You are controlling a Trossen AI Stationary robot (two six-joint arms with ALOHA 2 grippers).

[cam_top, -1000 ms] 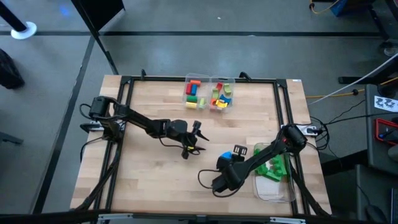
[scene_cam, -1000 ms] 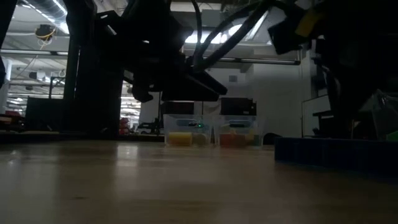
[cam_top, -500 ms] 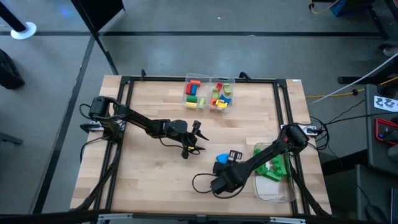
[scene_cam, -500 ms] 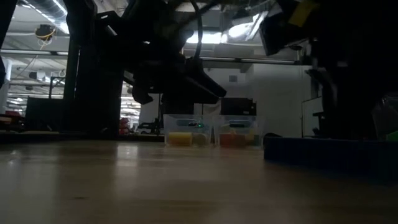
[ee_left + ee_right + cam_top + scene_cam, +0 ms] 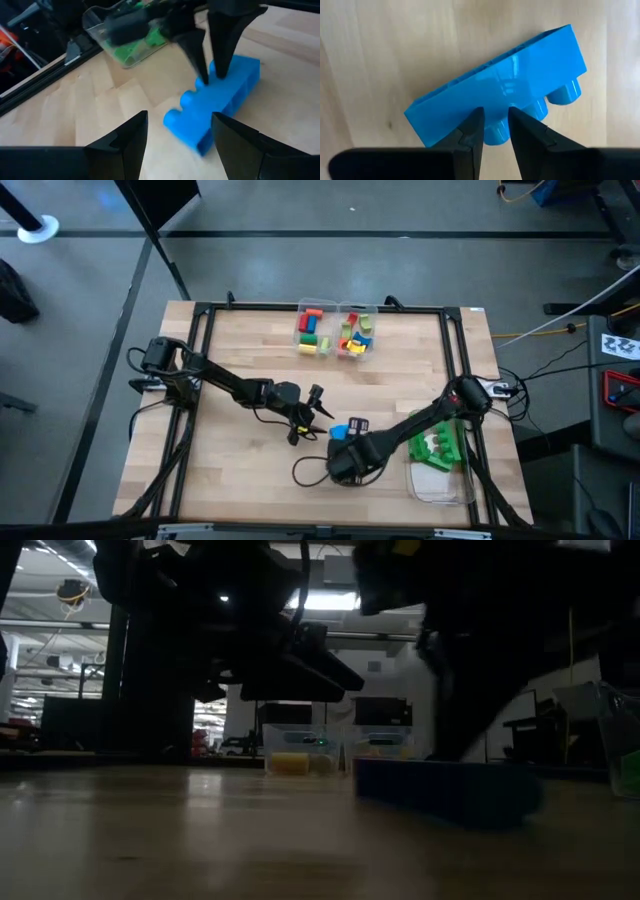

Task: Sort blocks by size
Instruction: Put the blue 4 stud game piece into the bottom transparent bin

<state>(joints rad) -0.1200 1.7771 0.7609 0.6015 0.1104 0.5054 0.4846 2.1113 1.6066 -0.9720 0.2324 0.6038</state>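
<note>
A long blue studded brick [image 5: 338, 432] lies near the table's middle, its studs turned sideways. My right gripper [image 5: 347, 430] stands over it, pointing down, and is shut on it. Just to the left of the brick my left gripper [image 5: 312, 412] is open. In its wrist view the brick [image 5: 220, 100] lies ahead of its spread fingers, and nothing is between them. Small coloured blocks fill two clear containers [image 5: 312, 330] [image 5: 355, 332] at the far edge. Green bricks [image 5: 438, 448] lie in a clear container at the near right. My right gripper pinches one stud [image 5: 495, 134] near the middle of the blue brick's row between its two fingers [image 5: 197, 50]. The fingers come from above, pointing down. The brick lies level on its side, at the tabletop; whether it touches the wood I cannot tell.
The clear container [image 5: 445, 480] at the near right stands close by the near side of my right arm. A black frame [image 5: 455, 360] runs around the tabletop. Bare wood [image 5: 240, 470] lies toward the near left.
My right gripper has carried the blue brick toward the table's left, away from the near right container and up to my left gripper. It has tipped over to point more steeply down. The brick has stayed level in the hold.
</note>
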